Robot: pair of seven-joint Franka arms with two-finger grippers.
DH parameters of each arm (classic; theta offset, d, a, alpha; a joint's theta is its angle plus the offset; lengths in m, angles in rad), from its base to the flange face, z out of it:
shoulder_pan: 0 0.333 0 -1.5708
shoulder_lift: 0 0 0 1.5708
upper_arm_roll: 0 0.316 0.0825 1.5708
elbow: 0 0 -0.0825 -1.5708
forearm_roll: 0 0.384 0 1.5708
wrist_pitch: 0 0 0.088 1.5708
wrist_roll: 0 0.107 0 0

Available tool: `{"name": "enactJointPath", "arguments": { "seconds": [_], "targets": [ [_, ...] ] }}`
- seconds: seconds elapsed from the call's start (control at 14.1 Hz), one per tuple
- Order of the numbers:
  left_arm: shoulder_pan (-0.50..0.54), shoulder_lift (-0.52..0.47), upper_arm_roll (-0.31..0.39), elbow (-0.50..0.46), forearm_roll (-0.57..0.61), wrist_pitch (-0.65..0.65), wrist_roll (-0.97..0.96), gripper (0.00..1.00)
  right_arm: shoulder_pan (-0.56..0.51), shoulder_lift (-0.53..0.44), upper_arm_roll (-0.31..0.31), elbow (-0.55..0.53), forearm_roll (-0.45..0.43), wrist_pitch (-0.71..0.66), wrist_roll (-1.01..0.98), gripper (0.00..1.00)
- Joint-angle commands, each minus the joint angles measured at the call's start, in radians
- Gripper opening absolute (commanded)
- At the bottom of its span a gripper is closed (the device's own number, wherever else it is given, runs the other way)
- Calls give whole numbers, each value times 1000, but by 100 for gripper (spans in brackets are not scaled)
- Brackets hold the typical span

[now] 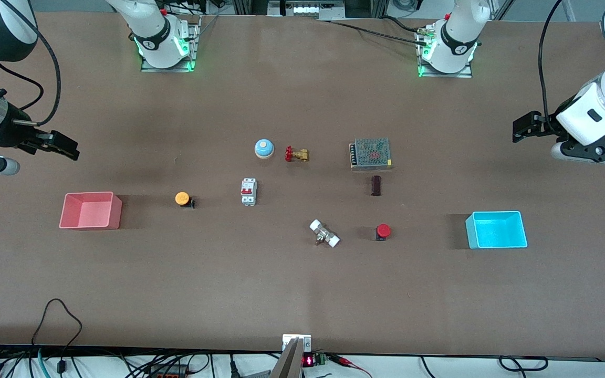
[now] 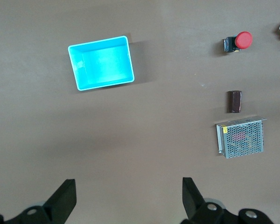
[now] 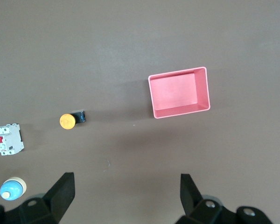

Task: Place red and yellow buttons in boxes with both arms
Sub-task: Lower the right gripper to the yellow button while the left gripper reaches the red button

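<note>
The yellow button (image 1: 183, 198) stands on the table beside the pink box (image 1: 90, 221), toward the right arm's end. The red button (image 1: 383, 231) stands beside the cyan box (image 1: 469, 231), toward the left arm's end. Both boxes are empty. My right gripper (image 1: 71, 148) is open and empty, high over bare table near the pink box. Its wrist view shows its fingertips (image 3: 126, 193) wide apart, the pink box (image 3: 203, 88) and the yellow button (image 3: 70, 120). My left gripper (image 1: 519, 130) is open and empty, high over bare table near the cyan box. Its wrist view shows the gripper (image 2: 128, 196), the cyan box (image 2: 75, 70) and the red button (image 2: 240, 42).
Mid-table stand a blue bell (image 1: 263, 148), a brass valve with a red handle (image 1: 296, 154), a white circuit breaker (image 1: 248, 191), a metal mesh power supply (image 1: 370, 154), a dark brown block (image 1: 376, 185) and a white-capped fitting (image 1: 324, 233).
</note>
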Motion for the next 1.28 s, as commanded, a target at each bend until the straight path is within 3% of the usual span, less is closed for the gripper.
{"name": "enactJointPath", "arguments": {
  "seconds": [0.0, 0.21, 0.64, 0.78, 0.99, 1.2],
  "targets": [
    [7, 13, -4, 30, -3, -25, -1, 100, -6, 2, 1, 12, 16, -17, -12, 100],
    [7, 13, -4, 30, -3, -25, -2, 100, 1, 11, 3, 12, 18, -14, -3, 100],
    [-12, 22, -8, 29, -18, -96, -78, 100, 1, 77, 78, -80, 16, 63, 6, 100],
    [-42, 78, -51, 32, -16, -55, -140, 100, 0, 76, 102, -208, 16, 210, 8, 100],
    [-78, 196, -92, 52, -16, 125, -255, 100, 1, 85, 129, -374, 15, 423, 32, 100],
    [-136, 362, -94, 180, -16, 209, -341, 100, 6, 154, 164, -411, 3, 557, 99, 100]
  ]
}}
